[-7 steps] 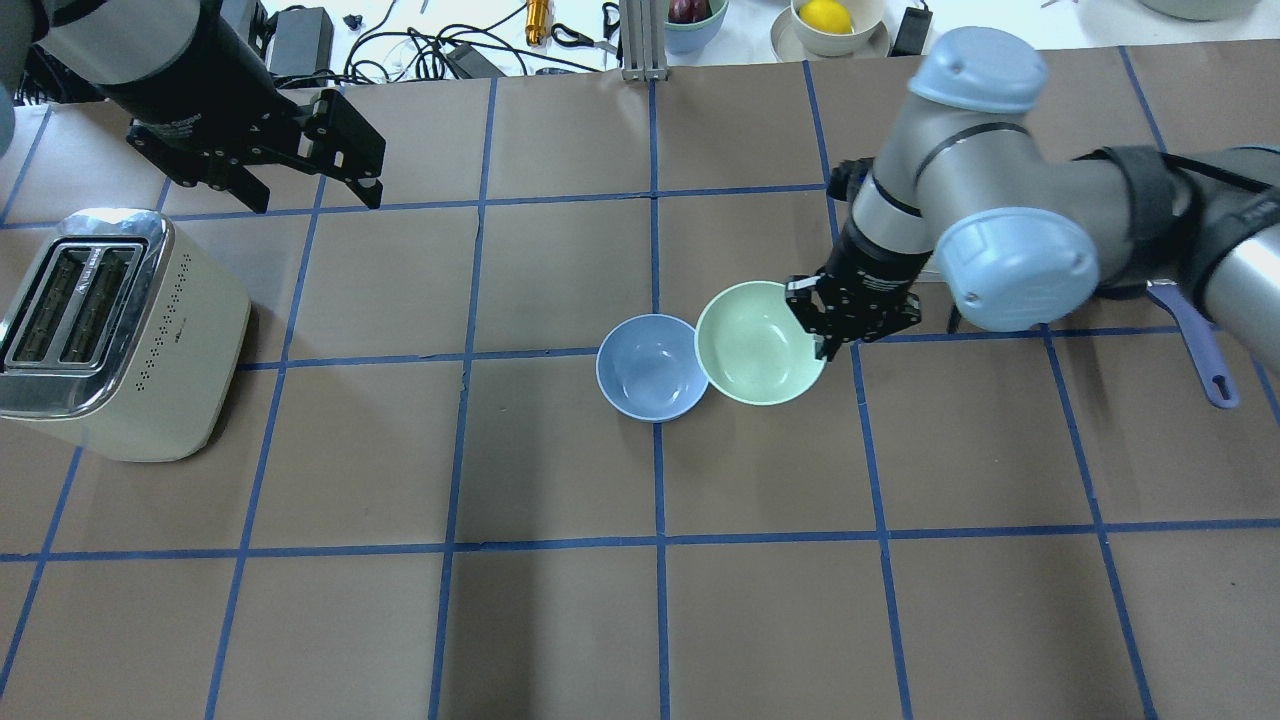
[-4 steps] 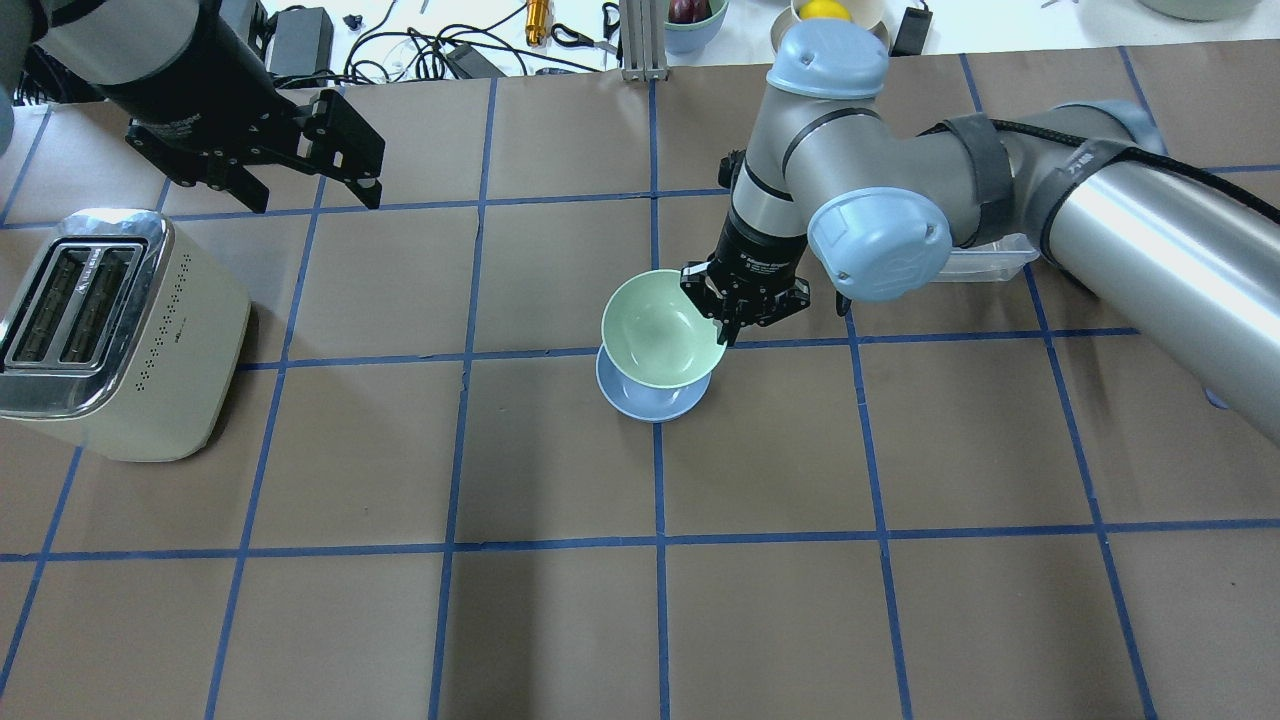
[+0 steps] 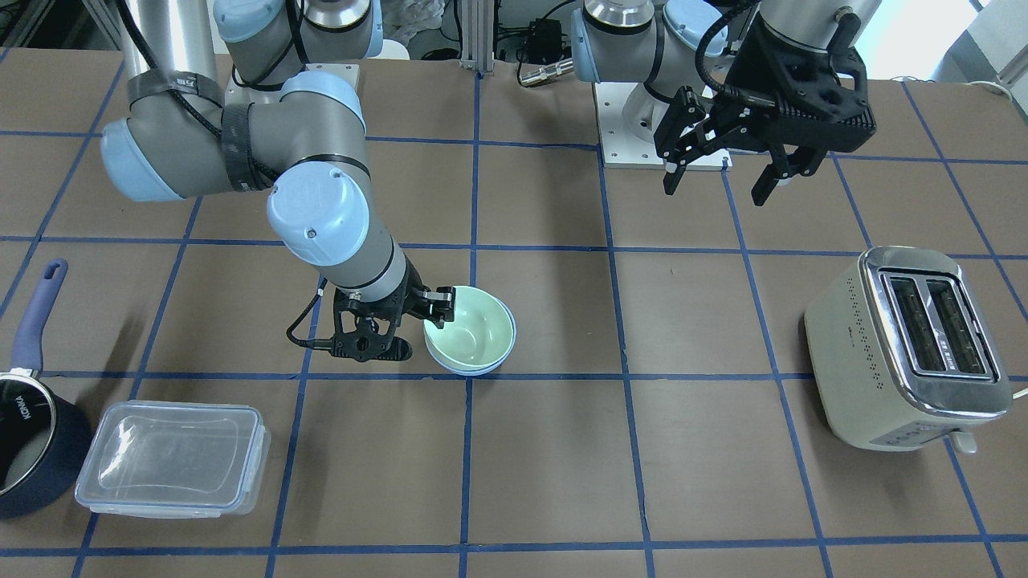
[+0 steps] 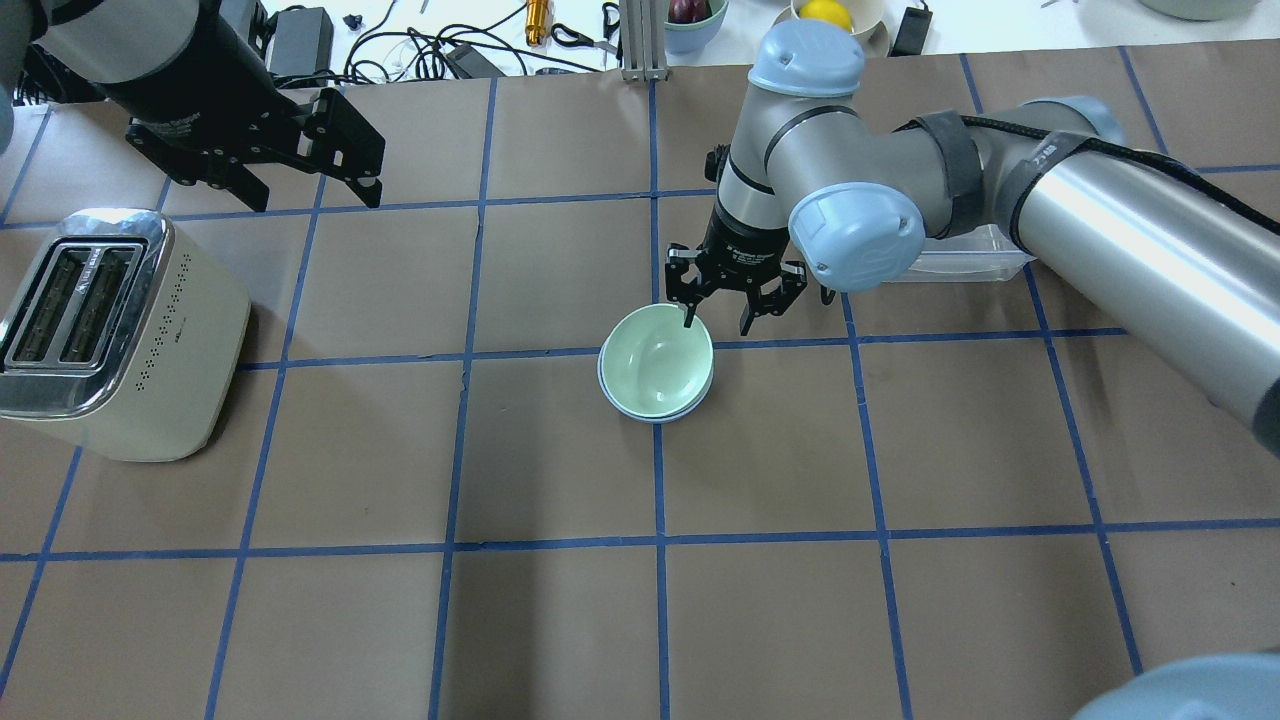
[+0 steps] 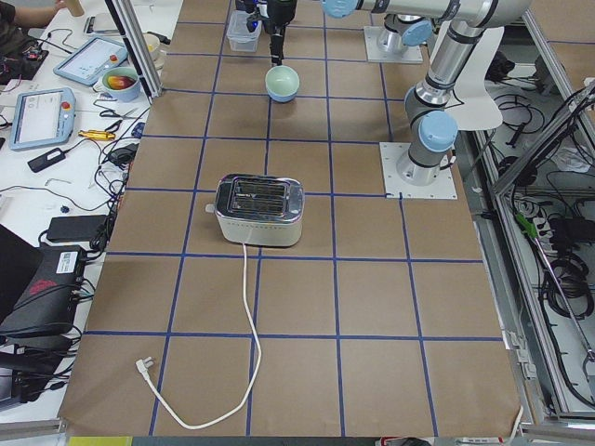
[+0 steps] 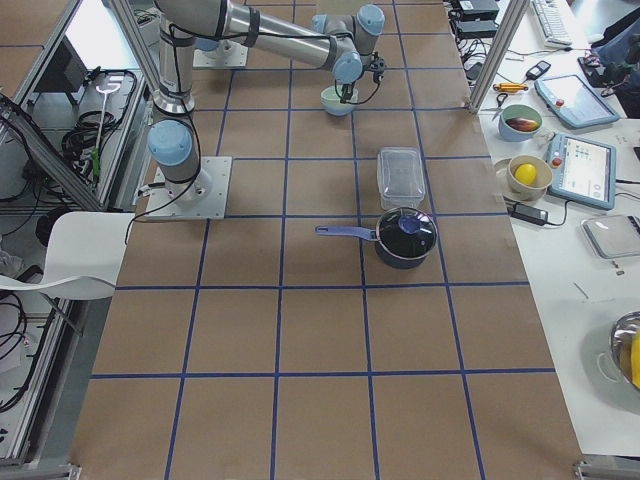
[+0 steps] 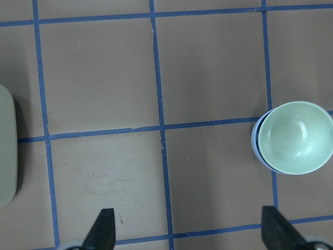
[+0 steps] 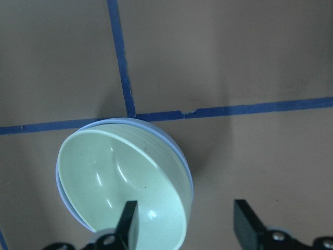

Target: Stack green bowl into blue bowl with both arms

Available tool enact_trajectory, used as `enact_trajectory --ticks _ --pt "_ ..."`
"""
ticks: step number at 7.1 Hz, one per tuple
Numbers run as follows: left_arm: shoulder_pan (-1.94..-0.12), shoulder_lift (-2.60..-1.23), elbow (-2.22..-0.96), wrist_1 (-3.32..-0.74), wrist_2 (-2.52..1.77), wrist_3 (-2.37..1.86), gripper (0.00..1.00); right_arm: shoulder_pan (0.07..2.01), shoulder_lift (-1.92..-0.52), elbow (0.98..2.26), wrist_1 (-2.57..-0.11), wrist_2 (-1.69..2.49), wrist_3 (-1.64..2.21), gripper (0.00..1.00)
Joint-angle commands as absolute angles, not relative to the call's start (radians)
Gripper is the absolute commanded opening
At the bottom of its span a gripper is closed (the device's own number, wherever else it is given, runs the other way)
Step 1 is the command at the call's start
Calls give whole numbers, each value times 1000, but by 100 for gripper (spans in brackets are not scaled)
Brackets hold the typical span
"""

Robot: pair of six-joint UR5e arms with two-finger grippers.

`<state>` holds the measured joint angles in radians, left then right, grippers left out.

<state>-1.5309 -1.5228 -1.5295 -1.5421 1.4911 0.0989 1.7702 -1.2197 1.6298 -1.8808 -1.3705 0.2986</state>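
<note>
The green bowl (image 4: 655, 360) sits nested inside the blue bowl (image 4: 660, 417), of which only the rim shows. The pair also appears in the front view, green bowl (image 3: 474, 329) over blue bowl (image 3: 466, 371), and in the left wrist view (image 7: 294, 138). My right gripper (image 4: 716, 325) is open at the stack's far right rim. In the right wrist view one of its fingers (image 8: 127, 219) is inside the green bowl (image 8: 114, 177) and the other is outside, over the table. My left gripper (image 4: 310, 190) is open and empty, high above the far left of the table.
A cream toaster (image 4: 110, 330) stands at the left, its cord trailing toward the table's end (image 5: 244, 307). A clear lidded container (image 3: 173, 457) and a dark navy saucepan (image 3: 24, 433) sit on the right arm's side. Clutter lies beyond the far table edge.
My right gripper carried the green bowl left over the blue bowl, set it inside, and opened. The left arm has not moved.
</note>
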Motion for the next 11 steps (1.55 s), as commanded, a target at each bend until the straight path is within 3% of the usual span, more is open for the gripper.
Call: enact_trajectory --ticks 1,3,6,11 --pt "-1531 -1525 -1528 -1542 1489 97 100 1727 -1273 1480 -1710 -1463 237 100" --pt "-1531 -1520 -1531 -1543 1491 97 100 1662 -1386 1396 -1539 -1476 119 100" --pt "-1531 -1523 -1531 -1542 1491 100 100 1542 -1529 1399 -1428 -1523 -90 100" --pt "-1531 -1517 -1531 -1543 1497 103 100 1549 -1531 1387 -1433 -1586 17 100"
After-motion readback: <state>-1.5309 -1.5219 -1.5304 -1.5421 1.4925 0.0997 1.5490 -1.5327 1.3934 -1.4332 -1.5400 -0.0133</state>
